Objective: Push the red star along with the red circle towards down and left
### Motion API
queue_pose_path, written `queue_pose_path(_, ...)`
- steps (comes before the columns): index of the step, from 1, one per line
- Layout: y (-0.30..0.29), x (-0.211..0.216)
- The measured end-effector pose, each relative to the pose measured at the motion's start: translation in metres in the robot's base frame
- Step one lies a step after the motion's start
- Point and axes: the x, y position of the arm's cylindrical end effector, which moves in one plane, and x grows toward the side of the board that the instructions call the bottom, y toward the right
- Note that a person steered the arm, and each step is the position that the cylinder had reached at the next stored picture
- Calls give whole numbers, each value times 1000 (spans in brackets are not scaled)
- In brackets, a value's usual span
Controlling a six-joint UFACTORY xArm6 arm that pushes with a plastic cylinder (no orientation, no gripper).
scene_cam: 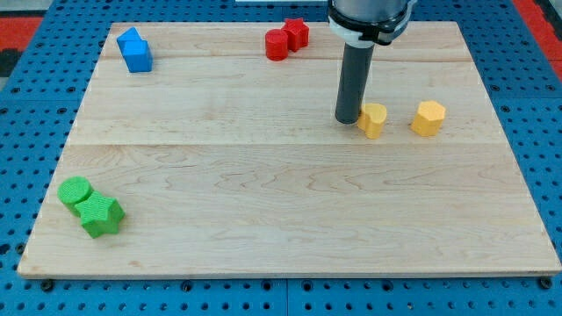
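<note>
The red star [297, 32] and the red circle [277, 44] sit touching each other near the view's top edge of the wooden board [281, 193], the circle at the star's lower left. My tip [348, 119] rests on the board well below and to the right of them. It stands right beside the left side of a yellow block [373, 119].
A second yellow block [428, 118] lies to the right of the first. Two blue blocks [135, 50] sit together at the top left. A green circle [75, 190] and a green star [101, 215] sit together at the bottom left.
</note>
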Motion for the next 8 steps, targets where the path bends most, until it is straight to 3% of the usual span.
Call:
queue_pose_path(3,17,-13)
queue_pose_path(4,-14,-49)
queue_pose_path(6,25,-166)
queue_pose_path(7,-8,-207)
queue_pose_path(8,-78,-194)
